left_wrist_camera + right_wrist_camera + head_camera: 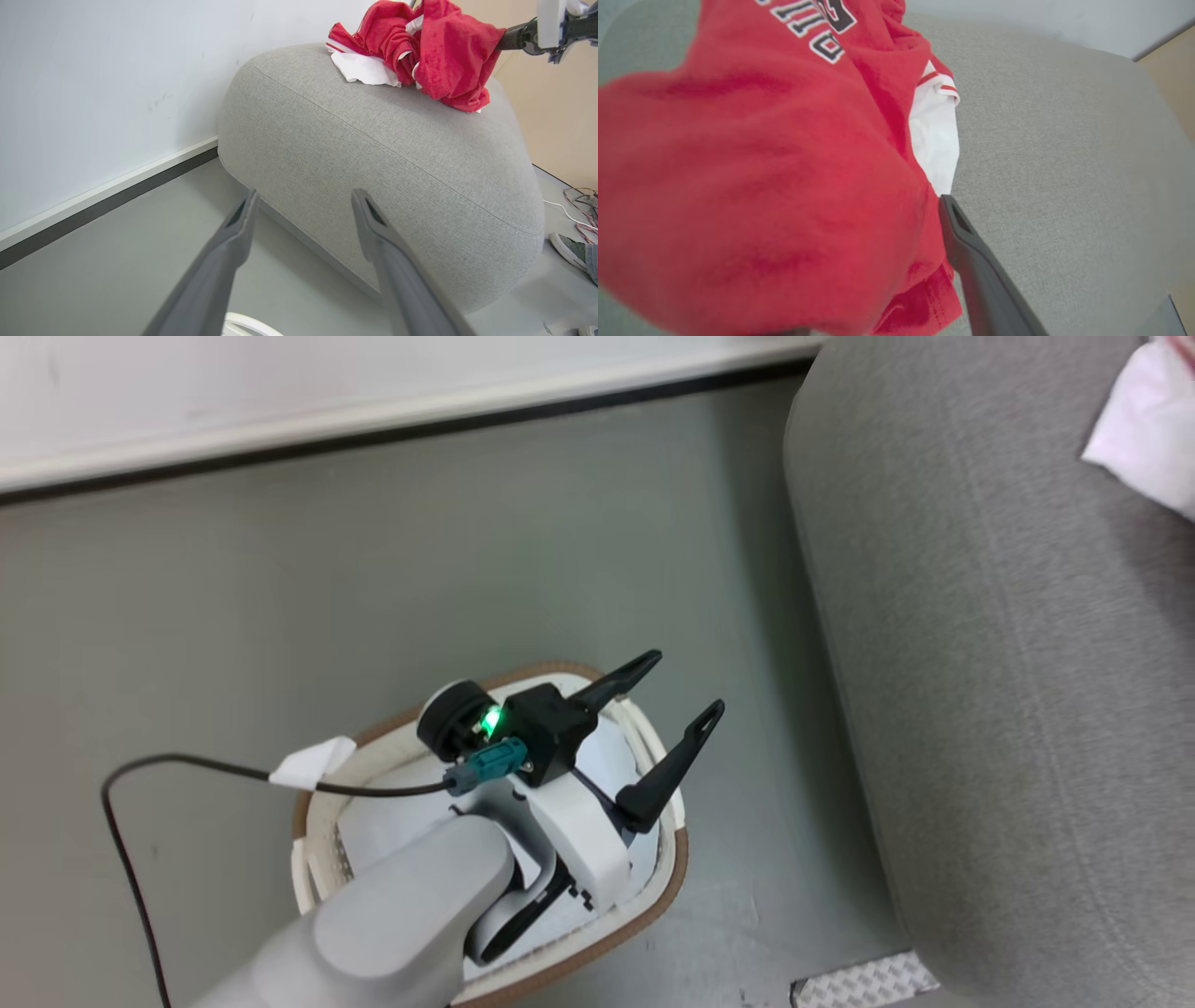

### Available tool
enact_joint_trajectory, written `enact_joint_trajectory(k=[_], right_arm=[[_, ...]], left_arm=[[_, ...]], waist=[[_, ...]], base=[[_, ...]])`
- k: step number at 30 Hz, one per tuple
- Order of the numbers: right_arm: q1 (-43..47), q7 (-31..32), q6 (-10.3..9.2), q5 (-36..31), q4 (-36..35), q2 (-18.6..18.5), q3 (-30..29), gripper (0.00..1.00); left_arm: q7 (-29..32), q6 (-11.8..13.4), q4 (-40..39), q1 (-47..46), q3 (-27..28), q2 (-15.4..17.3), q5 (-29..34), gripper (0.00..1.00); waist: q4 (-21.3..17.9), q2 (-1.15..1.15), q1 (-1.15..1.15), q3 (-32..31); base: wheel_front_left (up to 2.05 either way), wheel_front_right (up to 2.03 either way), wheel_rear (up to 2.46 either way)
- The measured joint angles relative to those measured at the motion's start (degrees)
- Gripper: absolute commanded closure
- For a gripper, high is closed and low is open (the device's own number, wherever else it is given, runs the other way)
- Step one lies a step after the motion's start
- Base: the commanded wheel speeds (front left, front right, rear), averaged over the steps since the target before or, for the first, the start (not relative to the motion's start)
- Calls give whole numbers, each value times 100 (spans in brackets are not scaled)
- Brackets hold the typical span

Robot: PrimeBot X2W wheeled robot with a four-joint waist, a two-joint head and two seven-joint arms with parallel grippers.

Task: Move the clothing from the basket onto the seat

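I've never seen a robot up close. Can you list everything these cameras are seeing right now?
Seat: one, grey fabric, on the robot's right.
Clothing: one bunched pile, red with white panels, on top of the seat.
Basket: one, white with tan-brown rim, on the floor left of the seat.
Floor cables: several, red and white, past the seat.
Shoe: one, grey-green, a person's, on the floor by the seat.
Metal plate: one, silver, on the floor at the seat's foot.
Left end effector: one, dark fingers spread, empty, above the basket.
Right end effector: one, dark, at the clothing; grip hidden by cloth.
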Motion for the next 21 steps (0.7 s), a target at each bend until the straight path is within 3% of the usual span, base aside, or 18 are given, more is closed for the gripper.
enact_joint_trajectory(k=[14, 21], right_arm=[[625, 1170, 0, 565, -795, -420, 940, 0], [812, 1128, 0, 601, -1745, -744, 888, 0]], left_arm=[[-123, 22, 296, 816, 348, -76, -265, 0], [-132, 107, 136, 1198, 671, -57, -268, 0]], waist=[[-241, 0, -2, -1365], [-250, 0, -2, -2015]], base=[[0, 0, 0], [0, 0, 0]])
